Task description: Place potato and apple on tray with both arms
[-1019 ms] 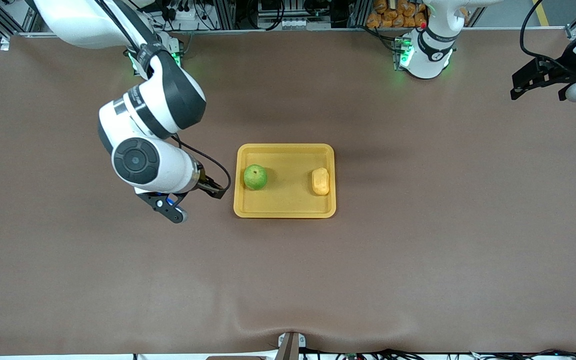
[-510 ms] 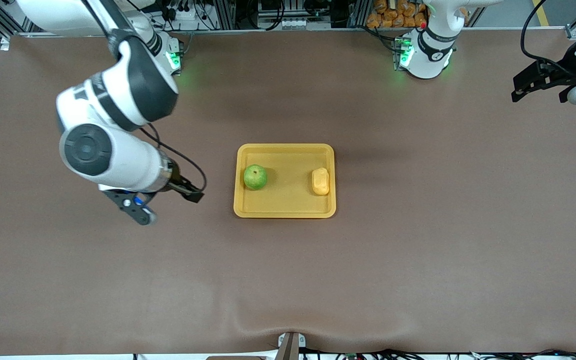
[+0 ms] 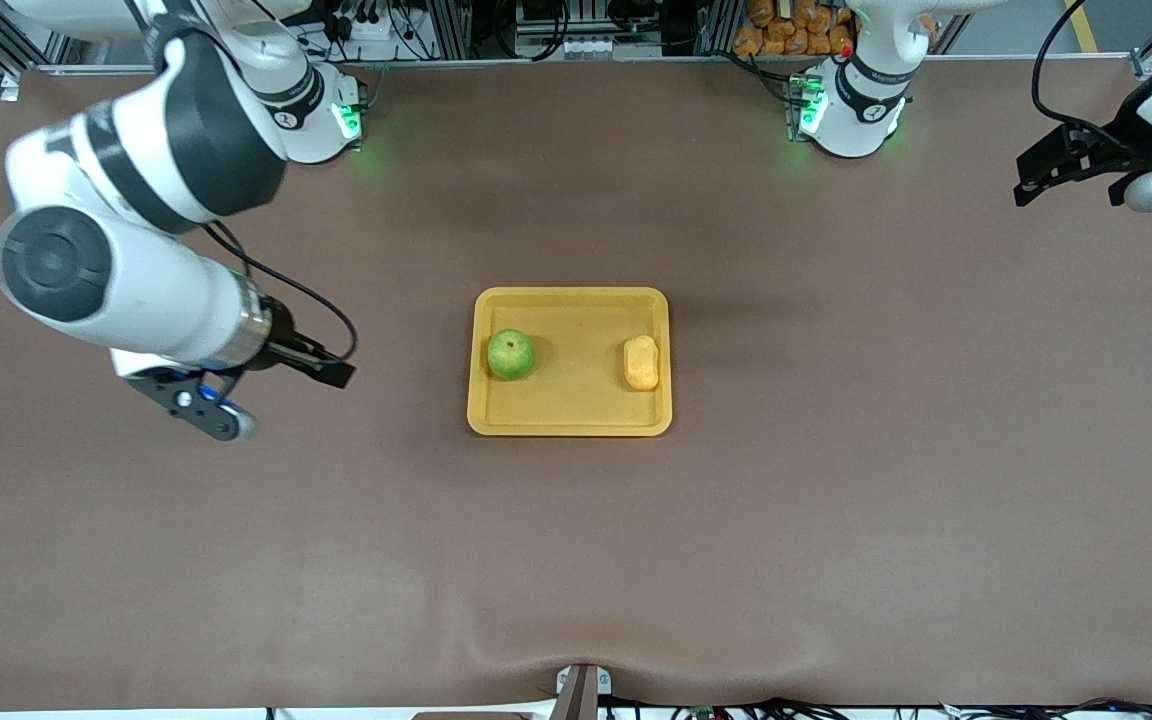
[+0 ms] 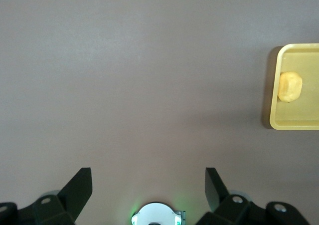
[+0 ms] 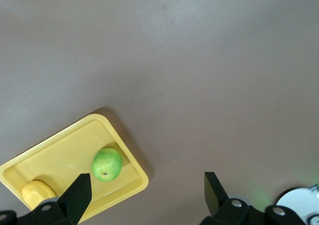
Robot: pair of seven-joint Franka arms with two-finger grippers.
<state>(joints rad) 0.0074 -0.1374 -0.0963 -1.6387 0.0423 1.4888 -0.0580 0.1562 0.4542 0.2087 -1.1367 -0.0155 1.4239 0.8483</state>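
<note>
Brown matting covers the whole table (image 3: 836, 520), and the yellow-orange tray (image 3: 570, 425) lies flat near its middle. On the tray sit both items. The green apple (image 3: 511, 354) rests upright, stem dimple on top, at the end of the tray toward the right arm, close to the rim there. The potato (image 3: 642, 362) lies at the tray's end toward the left arm, just beside that rim, its long axis running toward the front camera. The two are well apart, with bare tray floor between them. Neither is touched by any gripper.

Outward from the tray, the right gripper (image 3: 334, 372) hangs over bare matting, well apart from the tray, toward the right arm's end of the table. Its fingers (image 5: 79, 195) stand spread wide with nothing between them; the right wrist view shows the tray (image 5: 35, 157) with the apple (image 5: 106, 164) and the potato (image 5: 38, 192) on it, seen past the gap.

Farther out still, the left gripper (image 3: 1071, 165) hangs high over bare matting toward the left arm's end, well apart from the tray, and this arm waits. Its fingers (image 4: 214, 185) are likewise spread apart and empty. The left wrist view shows mostly bare matting, with one end of the tray (image 4: 273, 120) and the potato (image 4: 290, 86) lying on it.
</note>
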